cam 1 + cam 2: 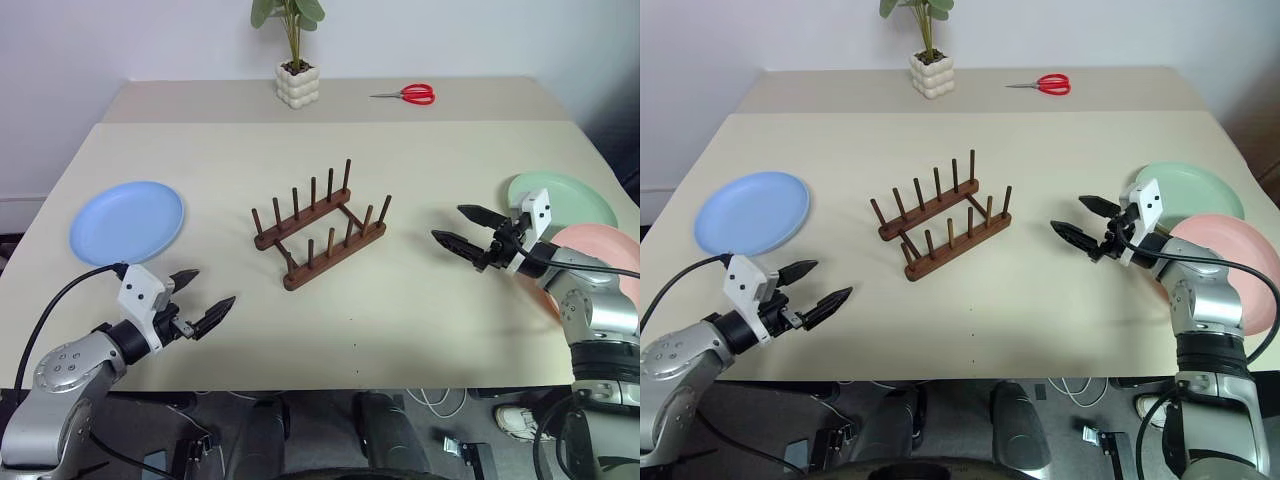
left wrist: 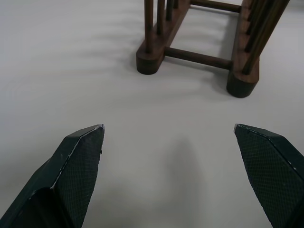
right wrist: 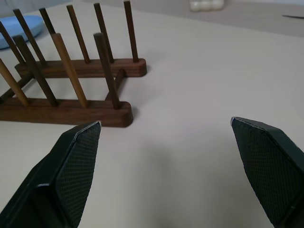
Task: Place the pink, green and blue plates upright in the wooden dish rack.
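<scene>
From the head camera, nothing is racked yet: the wooden dish rack (image 1: 320, 226) stands empty mid-table, the blue plate (image 1: 127, 221) flat at far left, the green plate (image 1: 562, 199) and pink plate (image 1: 602, 262) flat at right, overlapping. The left gripper (image 1: 205, 297) and right gripper (image 1: 465, 229) hover with fingers spread wide, holding nothing. Both wrist views face the rack across bare table. All three plates remain to be placed.

Table (image 1: 420, 320) — rack (image 1: 320, 228), plates (image 1: 127, 221), plant (image 1: 297, 80), scissors (image 1: 408, 94).
</scene>
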